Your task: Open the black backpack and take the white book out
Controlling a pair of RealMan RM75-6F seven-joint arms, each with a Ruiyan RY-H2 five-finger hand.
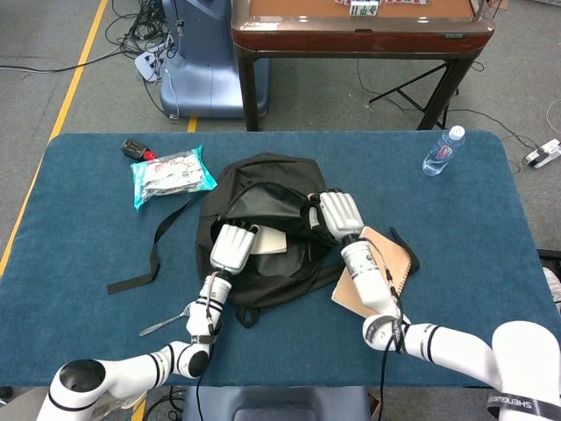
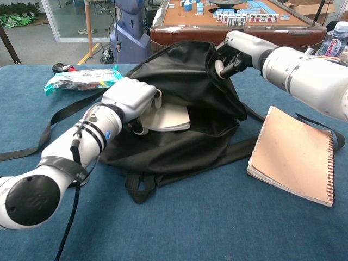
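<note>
- On the blue tabletop (image 1: 79, 246) a black backpack (image 1: 263, 180) lies with its mouth gaping toward the robot.
- Inside that opening, the white book (image 2: 166, 117) lies partly out of the bag, its near edge over the lower lip.
- Left hand (image 2: 130, 98) sits at the left side of the opening, its fingers (image 2: 155, 100) curled over the book's left edge and gripping it.
- Right hand (image 1: 337, 210) is at the right upper rim of the opening, fingers closed on the black fabric and holding the flap raised.
- Just right of the backpack, a tan spiral notebook (image 2: 293, 157) lies flat, with the right forearm passing above it in the head view.
- Near the far left corner lie a teal snack packet (image 1: 171, 175) and a small black device (image 1: 133, 147).
- A metal spoon (image 1: 162, 323) rests close to the front edge, left of the left forearm.
- At the far right stands a water bottle (image 1: 443, 151), well apart from the bag.
- One long black strap (image 1: 153, 250) trails left from the backpack.
</note>
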